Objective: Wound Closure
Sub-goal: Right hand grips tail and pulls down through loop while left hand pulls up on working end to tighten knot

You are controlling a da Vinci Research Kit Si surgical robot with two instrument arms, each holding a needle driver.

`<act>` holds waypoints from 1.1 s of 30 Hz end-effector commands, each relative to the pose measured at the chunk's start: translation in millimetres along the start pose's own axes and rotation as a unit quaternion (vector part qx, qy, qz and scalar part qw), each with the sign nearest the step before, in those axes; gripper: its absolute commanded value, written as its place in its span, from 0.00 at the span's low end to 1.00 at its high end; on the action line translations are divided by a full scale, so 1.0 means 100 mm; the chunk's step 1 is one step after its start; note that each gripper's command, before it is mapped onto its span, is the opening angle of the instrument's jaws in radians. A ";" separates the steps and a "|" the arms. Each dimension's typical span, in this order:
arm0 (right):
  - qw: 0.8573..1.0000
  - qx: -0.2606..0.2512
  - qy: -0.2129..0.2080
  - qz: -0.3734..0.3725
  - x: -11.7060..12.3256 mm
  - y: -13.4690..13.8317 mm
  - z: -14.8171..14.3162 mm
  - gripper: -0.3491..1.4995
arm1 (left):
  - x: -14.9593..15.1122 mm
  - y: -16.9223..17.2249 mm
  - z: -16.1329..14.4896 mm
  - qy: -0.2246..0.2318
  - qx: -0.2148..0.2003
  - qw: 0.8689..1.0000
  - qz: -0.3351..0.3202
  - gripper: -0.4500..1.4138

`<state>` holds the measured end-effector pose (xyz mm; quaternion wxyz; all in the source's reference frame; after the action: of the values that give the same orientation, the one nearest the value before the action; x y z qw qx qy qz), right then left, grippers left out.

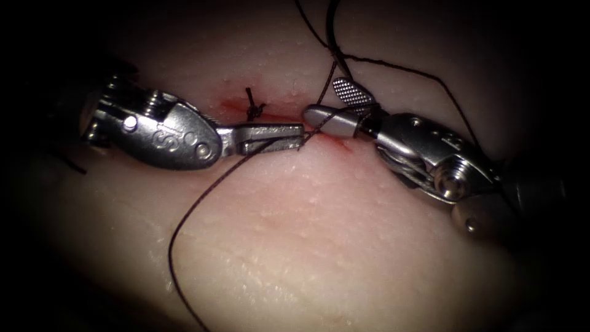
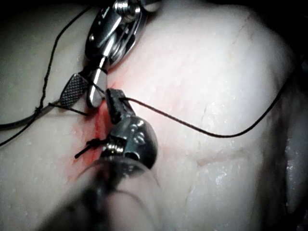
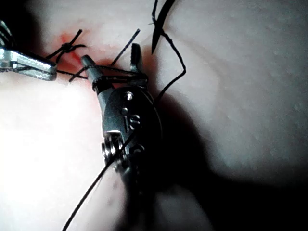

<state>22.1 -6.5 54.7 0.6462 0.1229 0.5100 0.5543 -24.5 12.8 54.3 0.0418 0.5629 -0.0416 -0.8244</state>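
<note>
On the tissue (image 1: 319, 233) the cut (image 1: 337, 141) runs across, edged with red fluid. A tied knot (image 1: 253, 109) with short tails sits on it, just beyond my left tool's jaws. My left tool (image 1: 300, 132) lies along the cut from the left, shut on the dark thread (image 1: 203, 197), which trails from its tip toward the near edge. My right tool (image 1: 322, 97) reaches in from the right with its jaws open. A strand of thread crosses between them, tip to tip with the left tool. The left wrist view gives the left jaws (image 2: 111, 96), the knot (image 2: 94, 143) and the open right tool (image 2: 79, 102).
More thread (image 1: 418, 74) loops over the far right of the tissue and across the right tool's shaft. In the right wrist view several strands cross between the open jaws (image 3: 110, 54), near the knot (image 3: 70, 47) and the left tool's tip (image 3: 48, 72).
</note>
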 end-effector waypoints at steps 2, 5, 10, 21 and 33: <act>1.000 0.000 -0.001 0.015 -0.007 0.000 0.007 0.72 | -0.001 0.009 0.006 0.000 -0.001 1.000 -0.001 0.00; 1.000 0.001 -0.003 0.029 -0.006 0.005 0.011 0.72 | -0.001 0.010 0.006 0.000 -0.001 1.000 0.000 0.00; 0.999 0.002 -0.001 0.039 -0.010 0.006 0.017 0.72 | 0.001 0.010 0.008 -0.003 0.001 1.000 -0.001 0.00; 0.999 0.001 -0.003 0.041 -0.005 0.003 0.032 0.70 | 0.002 0.013 0.009 -0.002 0.001 1.000 -0.001 0.00; 0.999 -0.007 0.011 0.039 0.017 -0.002 0.030 0.00 | -0.002 0.022 0.006 -0.004 0.001 1.000 0.003 0.00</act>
<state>23.7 -3.2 54.6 0.6196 0.1266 0.5063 0.5863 -24.4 11.4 54.5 0.0448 0.5593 -0.0454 -0.8265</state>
